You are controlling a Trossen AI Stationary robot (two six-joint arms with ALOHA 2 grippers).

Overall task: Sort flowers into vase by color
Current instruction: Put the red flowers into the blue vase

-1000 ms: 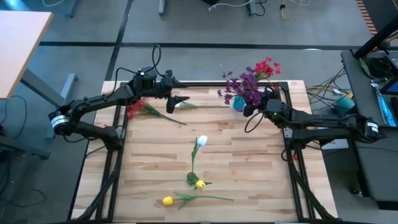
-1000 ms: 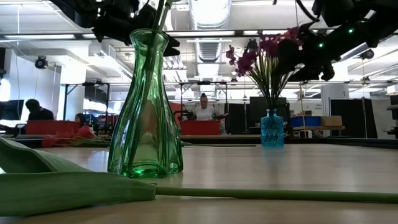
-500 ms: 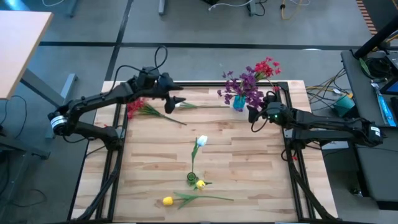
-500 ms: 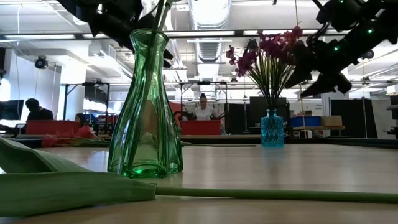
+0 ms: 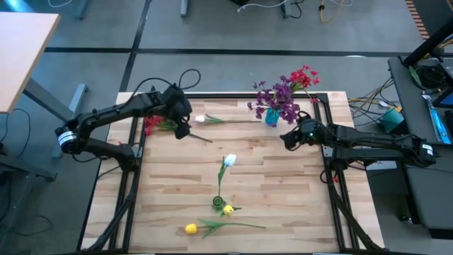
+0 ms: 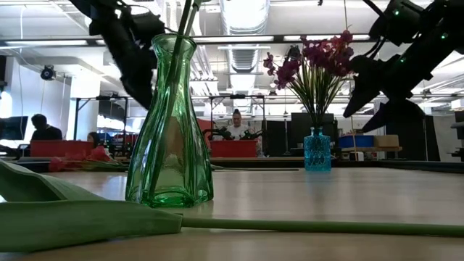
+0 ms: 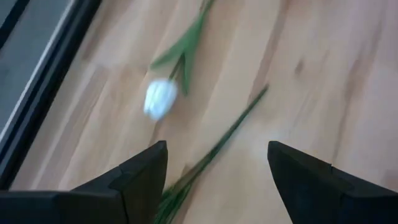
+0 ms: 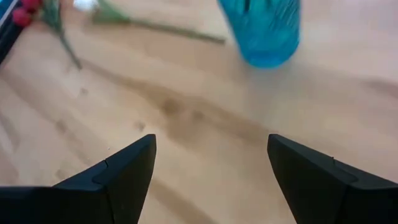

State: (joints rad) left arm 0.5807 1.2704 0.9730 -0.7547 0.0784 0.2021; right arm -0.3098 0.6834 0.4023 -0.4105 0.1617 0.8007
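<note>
A red flower lies on the table's far left, its thin stem running toward the middle. My left gripper hangs open above that stem, a finger on either side, touching nothing. A white tulip lies along the far edge beside it. The blue vase at the far edge holds purple and red flowers. My right gripper is open in the air near that vase, on its near side. A green glass vase holds a white tulip by its stem.
One yellow tulip lies near the table's near edge, another stands in the green vase; a broad leaf fills the low view's foreground. Bare wood lies between the two vases. People sit in the room beyond.
My left gripper has swung from the far edge by the white tulip toward the table's left and near side, tipping down over the red flower's stem. My right gripper has drawn back from the blue vase toward the near side and sunk a little. No flower has moved.
</note>
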